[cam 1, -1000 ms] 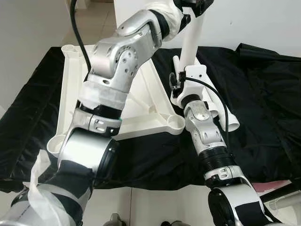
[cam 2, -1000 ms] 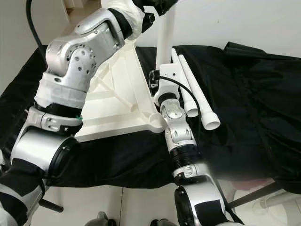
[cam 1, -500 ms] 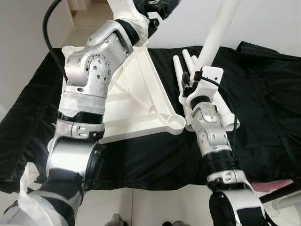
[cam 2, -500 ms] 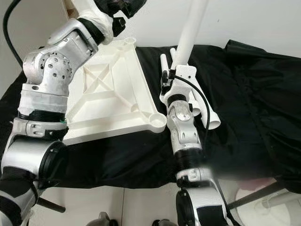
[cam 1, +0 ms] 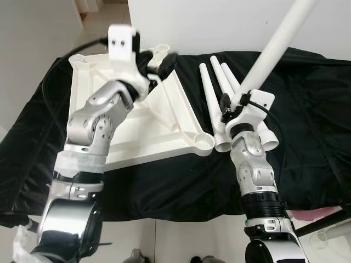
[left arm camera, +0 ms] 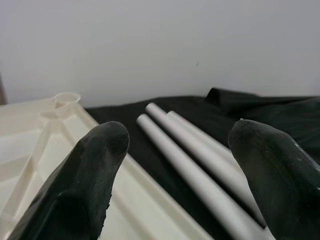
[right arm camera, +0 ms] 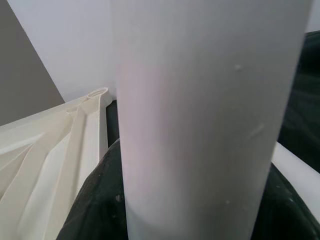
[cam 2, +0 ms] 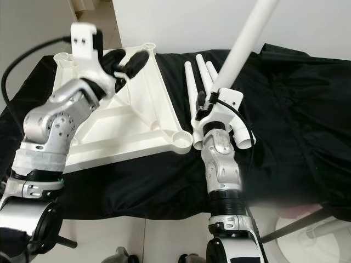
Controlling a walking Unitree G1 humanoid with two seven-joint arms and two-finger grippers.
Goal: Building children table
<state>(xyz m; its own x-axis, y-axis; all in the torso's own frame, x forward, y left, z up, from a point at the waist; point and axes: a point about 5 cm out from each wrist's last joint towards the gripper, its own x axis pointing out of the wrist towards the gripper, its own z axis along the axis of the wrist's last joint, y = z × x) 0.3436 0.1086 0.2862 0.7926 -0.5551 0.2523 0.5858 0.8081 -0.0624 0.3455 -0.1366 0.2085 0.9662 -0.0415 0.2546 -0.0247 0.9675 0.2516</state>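
Your right hand [cam 1: 233,104] is clamping a white table leg [cam 1: 272,50] near its lower end, and the leg is slanting up and away toward 1 o'clock. You are probably carrying it raised like this so its base can be swung over and dropped into a corner socket [cam 1: 203,142] of the upturned tabletop [cam 1: 159,123]. That socket is lying just at 7 o'clock of the hand, close by.

Your left hand [cam 2: 129,63] is hovering with its fingers spread and gripping nothing, well above the far part of the tabletop. From there it could come down and press the tabletop steady while the leg goes in.

Three more legs [cam 1: 216,90] are lying side by side on the black cloth [cam 1: 307,120] between the tabletop and your right arm, ready to hand. The cloth is likely there to protect the plastic.

Against a second ago, the held leg is tilting far more, having stood near upright. Your left arm is lower and drawn back over the tabletop, where before it was lifted high with its hand beyond the top edge.
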